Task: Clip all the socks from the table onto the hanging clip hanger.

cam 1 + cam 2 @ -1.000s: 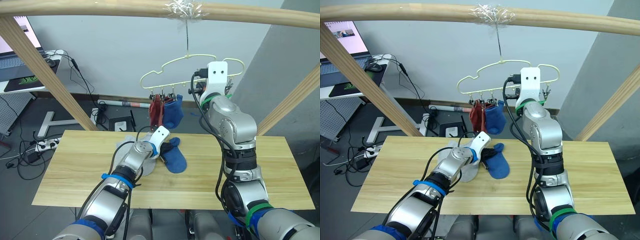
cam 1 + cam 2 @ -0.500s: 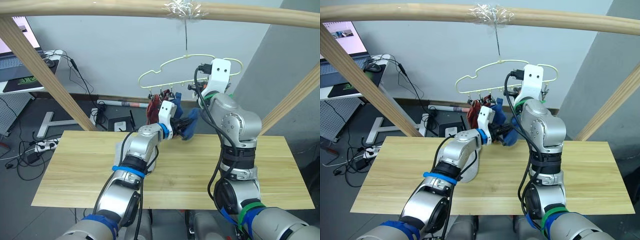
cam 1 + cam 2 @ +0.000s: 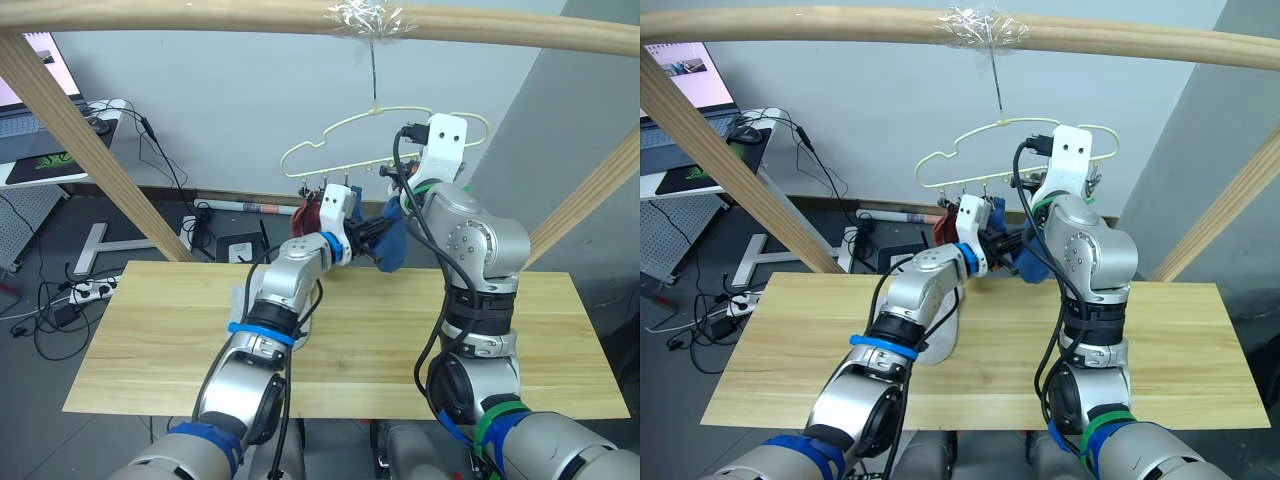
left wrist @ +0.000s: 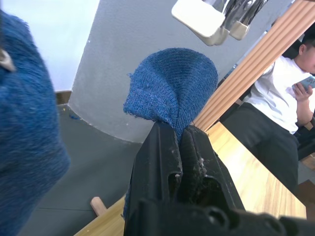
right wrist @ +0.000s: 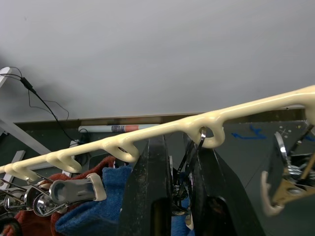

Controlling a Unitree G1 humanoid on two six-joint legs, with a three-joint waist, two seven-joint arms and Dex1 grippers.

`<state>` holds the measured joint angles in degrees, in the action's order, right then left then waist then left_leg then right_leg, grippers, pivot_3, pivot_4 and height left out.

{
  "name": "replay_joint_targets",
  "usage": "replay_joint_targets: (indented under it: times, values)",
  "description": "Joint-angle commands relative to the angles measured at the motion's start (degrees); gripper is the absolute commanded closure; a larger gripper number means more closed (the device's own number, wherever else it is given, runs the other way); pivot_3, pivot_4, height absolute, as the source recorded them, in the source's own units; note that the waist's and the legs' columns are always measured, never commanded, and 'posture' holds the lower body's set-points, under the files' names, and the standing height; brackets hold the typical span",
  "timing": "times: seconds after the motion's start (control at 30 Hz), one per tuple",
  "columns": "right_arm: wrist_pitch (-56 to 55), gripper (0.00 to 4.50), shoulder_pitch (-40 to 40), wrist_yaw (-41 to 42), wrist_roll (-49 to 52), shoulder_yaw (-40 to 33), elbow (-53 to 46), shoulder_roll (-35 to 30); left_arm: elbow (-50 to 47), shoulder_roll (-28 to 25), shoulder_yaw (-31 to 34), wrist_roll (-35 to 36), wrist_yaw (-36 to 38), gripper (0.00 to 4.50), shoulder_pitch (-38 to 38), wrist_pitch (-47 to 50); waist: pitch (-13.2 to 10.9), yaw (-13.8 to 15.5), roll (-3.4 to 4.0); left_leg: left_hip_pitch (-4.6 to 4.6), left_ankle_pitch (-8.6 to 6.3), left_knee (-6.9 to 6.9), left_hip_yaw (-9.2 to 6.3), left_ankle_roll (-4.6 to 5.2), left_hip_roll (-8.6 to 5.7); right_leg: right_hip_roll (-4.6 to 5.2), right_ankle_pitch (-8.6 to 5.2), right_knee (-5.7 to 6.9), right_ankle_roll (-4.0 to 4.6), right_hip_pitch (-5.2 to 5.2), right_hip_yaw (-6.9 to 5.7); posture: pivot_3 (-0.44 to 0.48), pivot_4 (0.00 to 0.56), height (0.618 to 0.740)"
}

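The pale yellow-green clip hanger (image 3: 340, 128) hangs by its hook from the top pole. A rust red sock (image 3: 309, 214) and a blue sock (image 5: 98, 216) hang from clips at its left end. My left gripper (image 4: 178, 129) is shut on another blue sock (image 4: 172, 83) and holds it up just under the hanger's bottom bar (image 5: 236, 110), well above the table (image 3: 150, 340). My right gripper (image 5: 181, 145) is at that bar, shut on a small metal clip (image 5: 186, 164) that hangs from a loop. A light grey sock (image 3: 940, 345) lies on the table, partly hidden by my left arm.
Round wooden frame poles slant at the left (image 3: 80, 130) and right (image 3: 590, 190), with a beam (image 3: 250, 15) across the top. A desk with a monitor (image 3: 40, 100) stands at far left. A person (image 4: 275, 98) sits beyond the table, at the right.
My left gripper lifted the blue sock off the table and carried it up and right to the hanger bar. The right gripper stayed at the bar.
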<state>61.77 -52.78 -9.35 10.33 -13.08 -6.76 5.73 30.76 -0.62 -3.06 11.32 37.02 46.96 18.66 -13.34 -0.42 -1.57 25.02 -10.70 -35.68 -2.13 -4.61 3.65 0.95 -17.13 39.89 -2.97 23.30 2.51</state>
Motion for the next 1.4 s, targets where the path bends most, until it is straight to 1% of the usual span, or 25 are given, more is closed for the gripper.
replay_joint_targets:
  times: [0.03, 0.47, 0.93, 1.27, 1.3, 1.37, 1.4]
  values:
    - [-1.94, 4.39, -1.64, 0.37, 0.85, 0.87, -3.6, -0.26, -3.19, -0.22, 0.12, 1.04, 0.58, 4.48, 0.36, 0.1, 0.0, 0.0, 0.0, 0.0, 0.0, 0.0, 0.0, 0.0, 0.0, 0.0, 0.0, 0.0, 0.0, 0.0, 0.0, 0.06, 0.185, 0.74]
    - [-2.71, 4.39, -1.64, 0.54, 0.69, 1.11, -2.96, -0.66, -4.49, -0.98, 0.7, 2.02, 0.62, 4.48, 1.04, 1.37, 0.0, 0.0, 0.0, 0.0, 0.0, 0.01, 0.0, 0.0, 0.0, 0.0, 0.0, -0.01, 0.0, 0.0, 0.0, 0.061, 0.177, 0.74]
    - [-2.77, 4.39, -1.22, 0.46, 0.73, 1.19, -2.66, -0.45, -5.4, -0.08, 2.3, 4.59, -0.59, 4.48, 2.98, 2.89, 0.0, 0.0, 0.0, 0.0, 0.0, 0.02, 0.0, 0.0, 0.0, 0.0, 0.0, -0.02, 0.0, 0.0, 0.0, 0.063, 0.18, 0.74]
    - [-2.1, 4.39, -1.07, 0.26, 1.11, 0.6, -2.95, 0.0, -6.13, 0.1, 1.54, 4.83, -0.31, 4.48, 2.81, 3.57, 0.0, -0.01, 0.0, 0.0, 0.0, 0.03, 0.0, 0.0, 0.0, 0.0, 0.0, -0.04, 0.0, 0.0, 0.0, 0.061, 0.184, 0.74]
    - [-1.97, 3.66, -1.06, 0.24, 1.16, 0.51, -3.01, 0.06, -6.17, 0.06, 1.48, 4.79, -0.28, 4.5, 2.75, 3.59, 0.0, 0.0, 0.0, 0.0, 0.0, 0.03, 0.0, 0.0, 0.0, 0.0, 0.0, -0.04, 0.0, 0.0, 0.0, 0.061, 0.184, 0.74]
    - [-1.76, 3.02, -1.06, 0.33, 1.11, 0.61, -3.08, -0.04, -6.28, 0.01, 1.44, 4.89, -0.15, 4.5, 2.74, 3.79, 0.0, 0.0, 0.0, 0.0, 0.0, 0.04, 0.0, 0.0, 0.0, 0.0, 0.0, -0.04, 0.0, 0.0, 0.0, 0.061, 0.184, 0.74]
    - [-1.62, 2.58, -1.02, 0.41, 1.08, 0.73, -3.17, -0.11, -6.46, -0.01, 1.43, 5.0, -0.08, 4.5, 2.72, 3.98, 0.0, 0.0, 0.0, 0.0, 0.0, 0.04, 0.0, 0.0, 0.0, 0.0, 0.0, -0.04, 0.0, 0.0, 0.0, 0.061, 0.184, 0.74]
